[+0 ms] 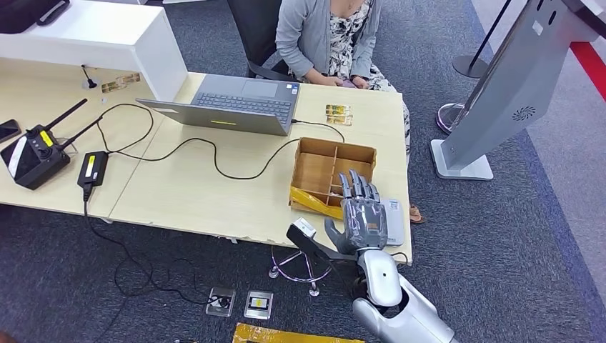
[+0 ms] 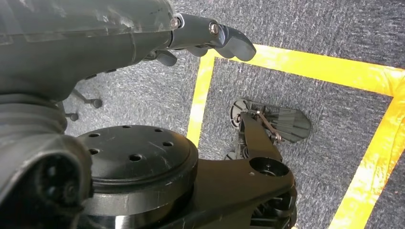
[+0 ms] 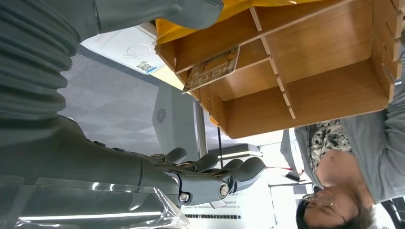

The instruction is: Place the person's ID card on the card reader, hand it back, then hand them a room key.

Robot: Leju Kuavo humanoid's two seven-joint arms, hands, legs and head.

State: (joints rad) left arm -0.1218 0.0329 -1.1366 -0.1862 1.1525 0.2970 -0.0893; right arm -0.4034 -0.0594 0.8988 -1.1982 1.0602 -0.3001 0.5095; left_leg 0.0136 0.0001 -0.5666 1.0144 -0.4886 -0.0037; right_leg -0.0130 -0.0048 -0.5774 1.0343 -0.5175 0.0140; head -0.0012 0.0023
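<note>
My right hand (image 1: 361, 211) hovers flat over the table's near right corner, fingers (image 3: 215, 174) straight and apart, holding nothing. Beneath and beside it lies the white card reader (image 1: 393, 221), partly hidden; its top (image 3: 129, 50) carries no card. Just beyond stands the wooden divided box (image 1: 332, 168), and a patterned gold card (image 3: 212, 69) leans in one of its compartments. Similar gold cards (image 1: 338, 113) lie on the table before the seated person (image 1: 325, 36), whose hands (image 1: 341, 81) hold something small at the table's far edge. My left hand (image 2: 210, 38) hangs over the floor with nothing in it.
An open laptop (image 1: 236, 106) sits mid-table with a black cable (image 1: 214, 161) running to a power brick (image 1: 93, 168). A radio controller (image 1: 32, 153) lies at the left. A grey kiosk stand (image 1: 500, 93) rises to the right of the table, and a stool base (image 1: 300, 268) sits under its near edge.
</note>
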